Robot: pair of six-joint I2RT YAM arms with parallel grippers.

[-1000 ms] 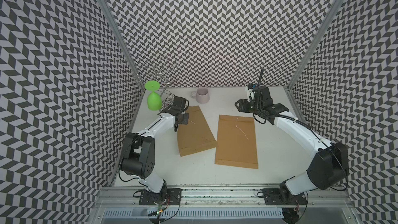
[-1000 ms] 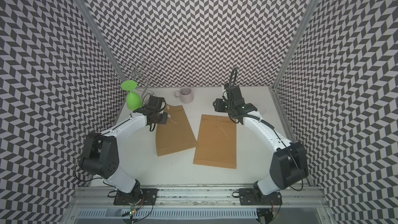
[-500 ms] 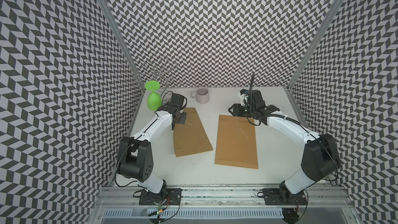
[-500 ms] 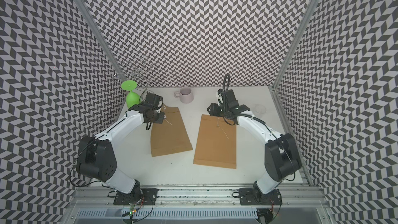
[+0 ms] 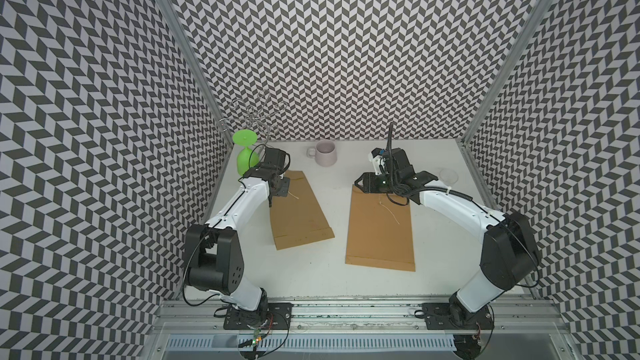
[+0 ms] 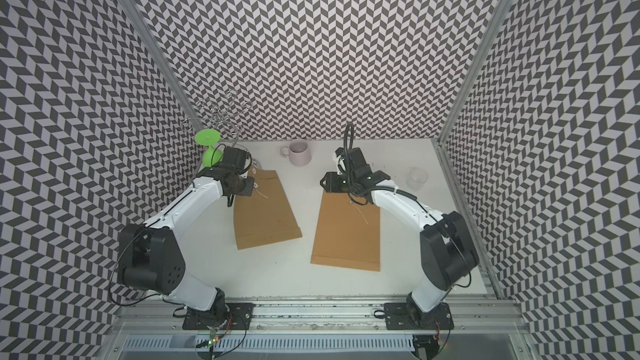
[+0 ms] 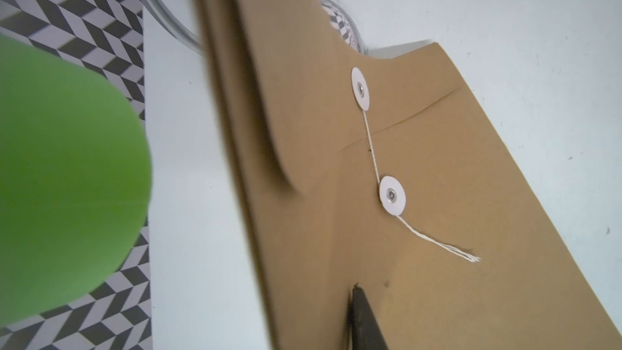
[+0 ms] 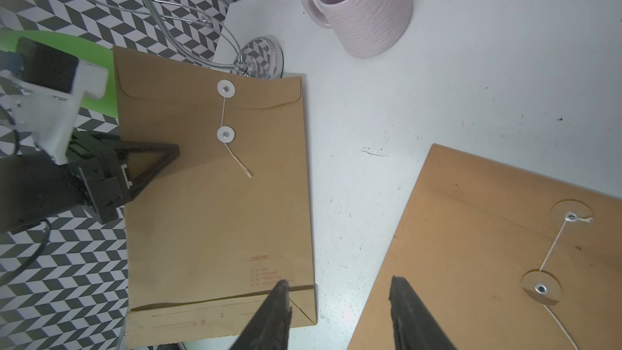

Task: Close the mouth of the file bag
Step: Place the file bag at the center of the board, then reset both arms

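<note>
1. The left file bag (image 5: 298, 209) is tilted, its left edge raised off the table (image 5: 329, 278) at my left gripper, with its flap folded down at the far end. Its string (image 7: 434, 240) runs from the flap's disc to the lower disc and ends in a loose, frayed tail on the paper.
2. My left gripper (image 5: 280, 188) sits at that bag's outer edge, near the flap. My wrist view shows one finger (image 7: 365, 321) on top of the paper. The other is hidden, and my jaws are slightly open, but I cannot tell whether I pinch the edge.
3. The right file bag (image 5: 381, 230) lies flat beside the first, apart from it.
4. My right gripper (image 8: 338, 281) hovers over that bag's far corner, the one nearer the left bag. Its jaws are partly apart and hold nothing.
5. A pale mug (image 5: 325, 152) stands beyond both bags, and a green goblet (image 5: 246, 157) stands just behind my left gripper.
</note>
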